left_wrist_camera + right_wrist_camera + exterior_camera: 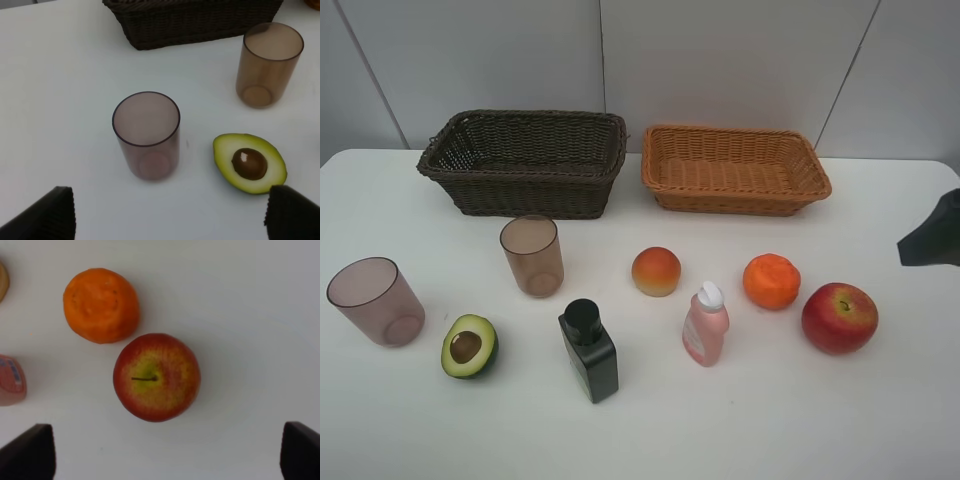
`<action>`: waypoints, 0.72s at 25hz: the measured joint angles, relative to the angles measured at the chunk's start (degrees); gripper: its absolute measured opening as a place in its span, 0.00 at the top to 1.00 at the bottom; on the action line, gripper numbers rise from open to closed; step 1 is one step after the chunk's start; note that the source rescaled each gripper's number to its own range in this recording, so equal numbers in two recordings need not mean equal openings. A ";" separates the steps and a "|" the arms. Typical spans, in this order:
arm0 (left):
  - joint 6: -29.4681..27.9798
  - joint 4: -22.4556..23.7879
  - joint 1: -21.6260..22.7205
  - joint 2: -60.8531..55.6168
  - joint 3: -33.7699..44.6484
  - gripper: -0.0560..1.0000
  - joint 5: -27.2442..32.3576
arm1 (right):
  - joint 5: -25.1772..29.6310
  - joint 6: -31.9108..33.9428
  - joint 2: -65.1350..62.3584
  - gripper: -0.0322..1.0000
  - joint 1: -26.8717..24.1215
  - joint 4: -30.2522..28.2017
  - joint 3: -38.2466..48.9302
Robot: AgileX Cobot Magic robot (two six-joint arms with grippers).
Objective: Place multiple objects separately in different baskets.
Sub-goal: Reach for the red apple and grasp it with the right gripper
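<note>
The left gripper (170, 215) stands wide open by the cup (146, 135) near the desk's (400, 430) left edge. The right gripper (167, 452) stands wide open above the apple (156, 376), near the right edge.

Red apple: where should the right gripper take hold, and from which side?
Probably across its widest middle, from straight above. The red apple sits stem-up and round, with bare table on the two sides facing the open right gripper's fingers; the tangerine sits close on another side.

Operator: Is any text, brand or number legible here?

Manual: No. You will see faint bluish print on the front of the pink bottle (705, 337), but it is too small and blurred to read. Nothing else carries readable marks.
</note>
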 joint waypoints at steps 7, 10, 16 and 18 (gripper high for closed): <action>0.00 0.00 0.00 0.00 0.00 0.00 0.00 | -2.37 -2.43 8.21 0.09 0.00 1.15 -0.06; 0.00 0.00 0.00 0.00 0.00 0.00 0.00 | -3.08 -2.70 11.23 0.09 0.56 1.11 -0.06; 0.00 0.00 0.00 0.00 0.00 0.00 0.00 | -6.22 -2.75 16.49 0.10 4.27 0.98 -0.12; 0.00 0.00 0.00 0.00 0.00 0.00 0.00 | -6.85 -2.75 18.18 0.11 5.20 0.98 -0.12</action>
